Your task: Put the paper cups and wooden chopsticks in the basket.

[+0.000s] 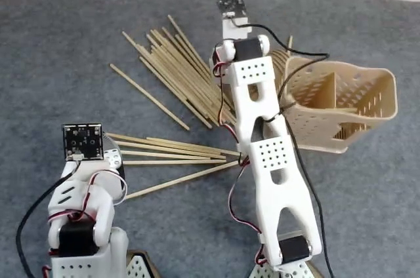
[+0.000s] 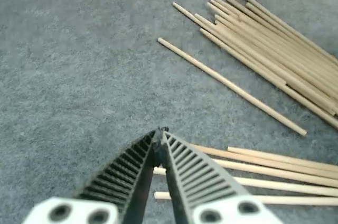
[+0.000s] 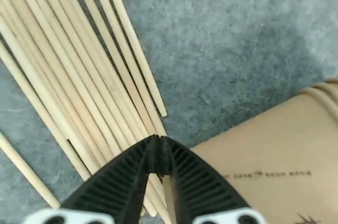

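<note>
One basket [image 1: 328, 127]. Two arms [image 1: 262, 127]. A big pile of sticks [image 1: 177, 71], too many to count. One stick [image 1: 149, 97] alone. About five in a bunch [image 1: 170, 143].

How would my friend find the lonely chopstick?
Find the basket, then the big pile of chopsticks next to it. On the pile's far side from the basket lies the single chopstick, with bare carpet on both sides while the others bunch together.

You had a loose pile of pale wooden chopsticks [image 1: 180, 78] lying slantwise on the grey mat [image 1: 59, 42], with one stick [image 1: 149, 96] apart beside it. A smaller fan [image 1: 170, 144] of them lay toward the near side. The beige slatted basket [image 1: 315, 127], divided inside, sat to their right.
</note>
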